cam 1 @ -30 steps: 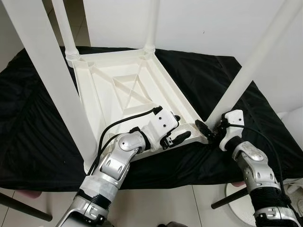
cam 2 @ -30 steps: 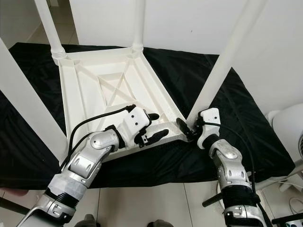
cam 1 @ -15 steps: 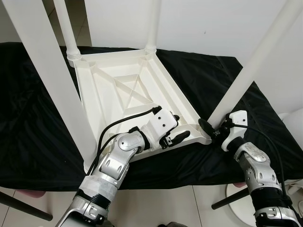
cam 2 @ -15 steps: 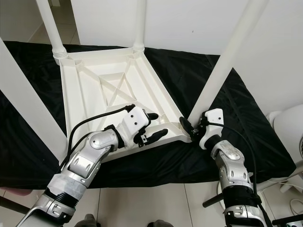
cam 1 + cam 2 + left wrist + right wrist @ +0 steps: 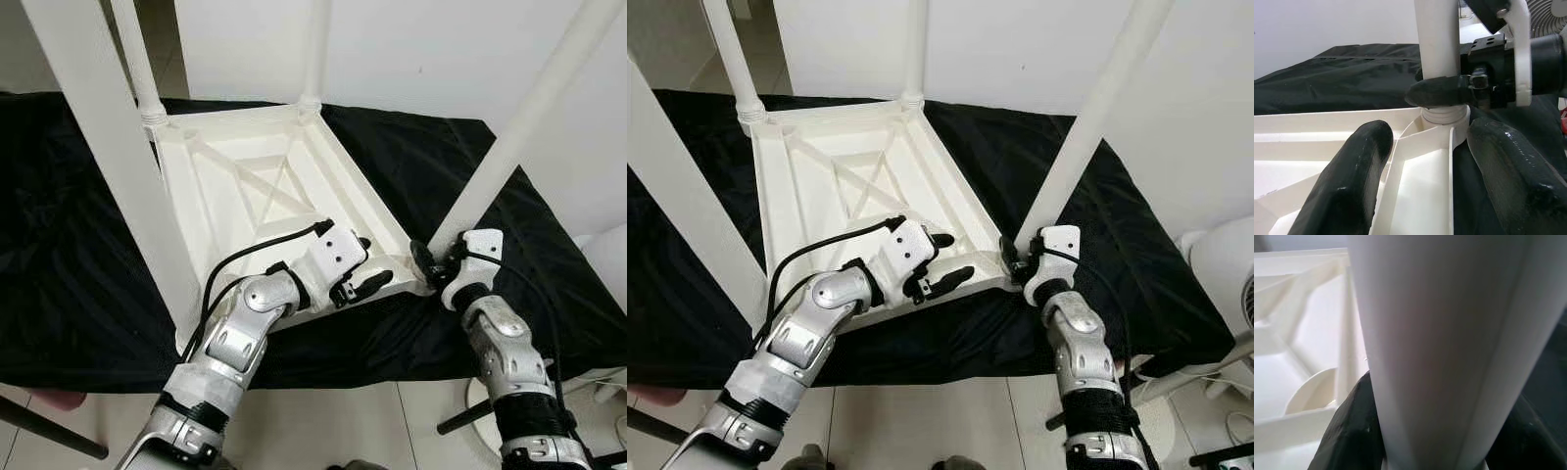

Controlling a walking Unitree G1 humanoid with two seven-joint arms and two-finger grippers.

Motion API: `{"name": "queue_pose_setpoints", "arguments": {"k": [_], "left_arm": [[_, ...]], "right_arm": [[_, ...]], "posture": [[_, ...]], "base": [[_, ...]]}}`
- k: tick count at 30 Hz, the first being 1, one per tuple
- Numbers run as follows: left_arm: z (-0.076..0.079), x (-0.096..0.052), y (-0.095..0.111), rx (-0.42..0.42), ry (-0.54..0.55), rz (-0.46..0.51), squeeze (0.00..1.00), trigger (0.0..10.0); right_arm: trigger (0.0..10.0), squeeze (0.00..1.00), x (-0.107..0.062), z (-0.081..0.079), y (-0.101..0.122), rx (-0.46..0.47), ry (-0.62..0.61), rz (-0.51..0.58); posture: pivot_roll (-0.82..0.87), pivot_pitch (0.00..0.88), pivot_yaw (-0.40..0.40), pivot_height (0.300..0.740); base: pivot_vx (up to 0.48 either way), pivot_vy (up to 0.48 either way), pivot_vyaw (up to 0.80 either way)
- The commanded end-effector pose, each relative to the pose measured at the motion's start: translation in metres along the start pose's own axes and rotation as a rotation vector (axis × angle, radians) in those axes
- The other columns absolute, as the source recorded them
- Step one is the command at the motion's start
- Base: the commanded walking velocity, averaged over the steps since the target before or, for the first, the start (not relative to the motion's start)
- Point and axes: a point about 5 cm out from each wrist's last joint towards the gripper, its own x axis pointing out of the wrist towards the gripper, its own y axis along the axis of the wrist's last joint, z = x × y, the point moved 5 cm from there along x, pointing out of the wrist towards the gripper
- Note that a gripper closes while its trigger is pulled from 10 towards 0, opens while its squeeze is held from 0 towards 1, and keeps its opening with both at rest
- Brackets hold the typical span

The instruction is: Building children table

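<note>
A white children's table (image 5: 265,186) lies upside down on a black-draped bench (image 5: 431,166), legs up. The right tool (image 5: 1021,264) clamps the near-right leg (image 5: 509,137) at its base, its long axis upright. The left tool (image 5: 364,266) straddles the adjacent frame rim, fingers apart.

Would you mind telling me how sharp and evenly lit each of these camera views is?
Left eye view: evenly lit and sharp, though the black cloth swallows detail. Left wrist view: the left gripper's fingers are soft up close, with glossy highlights; the right gripper on the table leg is crisper. Right wrist view: the leg is blurred and featureless.
</note>
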Motion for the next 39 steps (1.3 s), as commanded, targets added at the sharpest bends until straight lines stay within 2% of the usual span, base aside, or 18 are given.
{"name": "queue_pose_setpoints", "arguments": {"k": [1,2,4,5,6,9,11,18,19,21,22,30,37,38,39], "left_arm": [[-0.003,0.000,0.001,0.005,0.042,0.007,0.00,10.0],[-0.003,0.000,0.001,0.005,0.042,0.007,0.00,10.0],[-0.002,0.001,0.001,0.003,0.038,0.008,0.00,10.0],[-0.002,0.001,0.001,0.003,0.038,0.008,0.00,10.0],[-0.002,0.002,0.002,0.002,0.038,0.009,0.00,10.0],[-0.001,0.002,0.002,0.000,0.038,0.011,0.00,10.0],[-0.001,0.001,0.002,-0.003,0.039,0.011,0.00,10.0],[0.000,0.000,0.001,-0.002,0.034,0.009,0.00,10.0],[0.000,0.001,0.001,-0.002,0.036,0.009,0.00,10.0],[-0.001,0.001,0.002,-0.002,0.037,0.010,0.00,10.0],[-0.001,0.001,0.001,-0.003,0.038,0.010,0.00,10.0],[0.000,0.000,0.001,-0.004,0.043,0.009,0.00,10.0],[-0.001,0.000,0.000,-0.005,0.047,0.007,0.00,10.0],[-0.001,0.000,0.000,-0.005,0.048,0.007,0.00,10.0],[-0.001,0.000,0.000,-0.006,0.048,0.007,0.00,10.0]], "right_arm": [[10.0,0.00,-0.006,0.019,-0.017,-0.020,-0.129,-0.078],[10.0,0.00,-0.006,0.019,-0.017,-0.020,-0.129,-0.078],[10.0,0.00,-0.014,0.014,-0.016,-0.004,-0.301,-0.055],[10.0,0.00,-0.014,0.014,-0.016,-0.004,-0.301,-0.055],[10.0,0.00,-0.019,0.011,-0.016,0.013,-0.369,-0.045],[10.0,0.00,-0.022,0.005,-0.018,0.054,-0.433,-0.044],[10.0,0.00,-0.022,0.003,-0.012,0.064,-0.441,-0.025],[10.0,0.00,-0.024,0.014,-0.005,0.047,-0.466,-0.012],[10.0,0.46,-0.025,0.015,-0.003,0.049,-0.471,-0.004],[10.0,0.46,-0.026,0.016,-0.001,0.051,-0.473,0.002],[10.0,1.00,-0.027,0.016,0.001,0.052,-0.475,0.011],[10.0,1.00,-0.035,0.017,0.004,0.045,-0.441,0.038],[10.0,1.00,-0.040,0.016,-0.002,0.036,-0.326,0.028],[10.0,0.00,-0.040,0.015,-0.002,0.030,-0.275,0.027],[10.0,0.00,-0.040,0.014,-0.002,0.026,-0.239,0.027]], "posture": [[0.03,0.000,-0.066,0.740],[0.03,0.000,-0.066,0.740],[0.03,0.000,-0.067,0.740],[0.03,0.000,-0.067,0.740],[0.04,0.000,-0.069,0.740],[0.04,0.000,-0.069,0.740],[0.04,0.001,-0.068,0.740],[0.03,0.002,-0.068,0.740],[0.03,0.003,-0.071,0.740],[0.03,0.003,-0.071,0.740],[0.03,0.003,-0.071,0.740],[0.03,0.004,-0.076,0.740],[0.04,0.004,-0.078,0.740],[0.04,0.002,-0.077,0.740],[0.04,0.002,-0.077,0.740]], "base": [[0.000,0.000,0.00],[0.000,0.000,0.00],[0.000,0.000,0.00],[0.000,0.000,0.00],[0.000,0.000,0.00],[0.000,0.000,0.00],[0.000,0.000,0.00],[0.000,0.000,0.00],[0.000,0.000,0.00],[0.000,0.000,0.00],[0.000,0.000,0.00],[0.000,0.000,0.00],[0.000,0.000,0.00],[0.000,0.000,0.00],[0.000,0.000,0.00]]}}
